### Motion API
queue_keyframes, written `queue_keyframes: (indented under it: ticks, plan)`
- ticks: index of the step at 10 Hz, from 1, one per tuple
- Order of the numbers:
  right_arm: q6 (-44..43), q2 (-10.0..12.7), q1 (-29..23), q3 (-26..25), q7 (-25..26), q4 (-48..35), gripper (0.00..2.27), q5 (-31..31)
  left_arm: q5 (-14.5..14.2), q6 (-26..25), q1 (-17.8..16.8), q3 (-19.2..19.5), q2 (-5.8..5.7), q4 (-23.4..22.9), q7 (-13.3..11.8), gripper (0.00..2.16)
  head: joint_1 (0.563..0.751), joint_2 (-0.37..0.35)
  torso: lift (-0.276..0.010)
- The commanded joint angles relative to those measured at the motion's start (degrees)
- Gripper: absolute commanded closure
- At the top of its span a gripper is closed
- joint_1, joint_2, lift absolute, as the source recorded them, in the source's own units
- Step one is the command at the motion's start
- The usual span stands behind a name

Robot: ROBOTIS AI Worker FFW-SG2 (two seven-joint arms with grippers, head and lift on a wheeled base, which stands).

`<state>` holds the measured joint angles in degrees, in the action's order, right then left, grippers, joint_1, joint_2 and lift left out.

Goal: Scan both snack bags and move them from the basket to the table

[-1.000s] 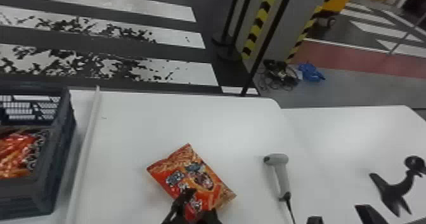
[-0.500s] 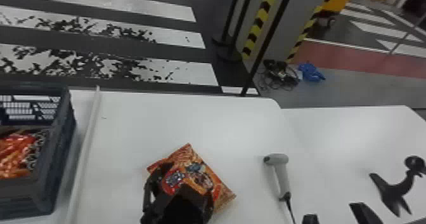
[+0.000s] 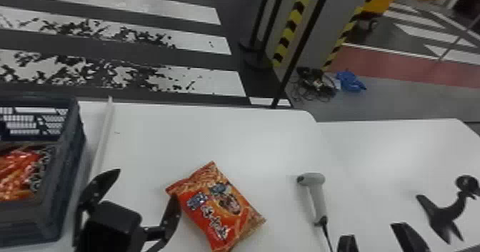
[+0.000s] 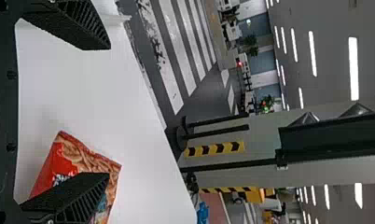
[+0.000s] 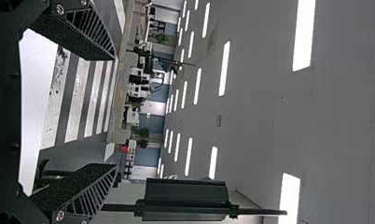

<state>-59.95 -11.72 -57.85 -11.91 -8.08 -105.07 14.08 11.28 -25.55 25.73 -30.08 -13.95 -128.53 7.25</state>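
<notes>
White table (image 3: 228, 137): snack bag (image 3: 218, 205), likely light, crushable, slick; best pinched mid-body. Left gripper (image 4: 109, 111), right gripper (image 5: 114, 112): spread, empty.

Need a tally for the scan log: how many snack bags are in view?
2. One snack bag lies on the table, left of the handheld scanner; another bag lies in the basket, whose walls may hide more.

The head view's left edge cut off the basket (image 3: 66, 176) and the snack bag (image 3: 18, 172) inside; its bottom edge cropped both the left gripper (image 3: 145, 185) and right gripper (image 3: 374, 231).
</notes>
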Motion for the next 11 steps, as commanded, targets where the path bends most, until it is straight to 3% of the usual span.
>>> queue_keyframes:
  ticks: [1, 3, 6, 9, 11]
  plan:
    - [0.8, -0.1, 0.8, 0.3, 0.0, 0.1, 0.11, 0.1, -0.6, 1.3, 6.6, 5.4, -1.0, -5.9, 0.1, 0.02, 0.695, -0.35, -0.098]
    - [1.0, -0.4, 1.8, 0.9, 0.0, 0.8, 0.11, 0.3, -0.6, 2.4, 13.2, 9.2, -1.87, -10.1, 0.9, 0.03, 0.695, -0.35, -0.098]
    - [5.2, -1.0, 3.0, 1.1, -0.2, -0.7, 0.11, 0.7, 0.2, 3.4, 19.2, 10.9, -1.79, -13.1, 1.4, 0.03, 0.695, -0.35, -0.098]
    - [22.3, -1.3, 6.3, 1.0, -1.8, -5.9, 0.11, 0.6, 1.4, 3.4, 24.1, 11.9, -1.87, -14.1, 1.8, 0.07, 0.695, -0.35, -0.098]
    - [36.7, -1.3, 9.3, 1.1, -3.6, -10.0, 0.11, 0.2, 1.9, 3.4, 25.2, 11.9, -1.87, -13.1, 2.1, 0.08, 0.695, -0.344, -0.098]
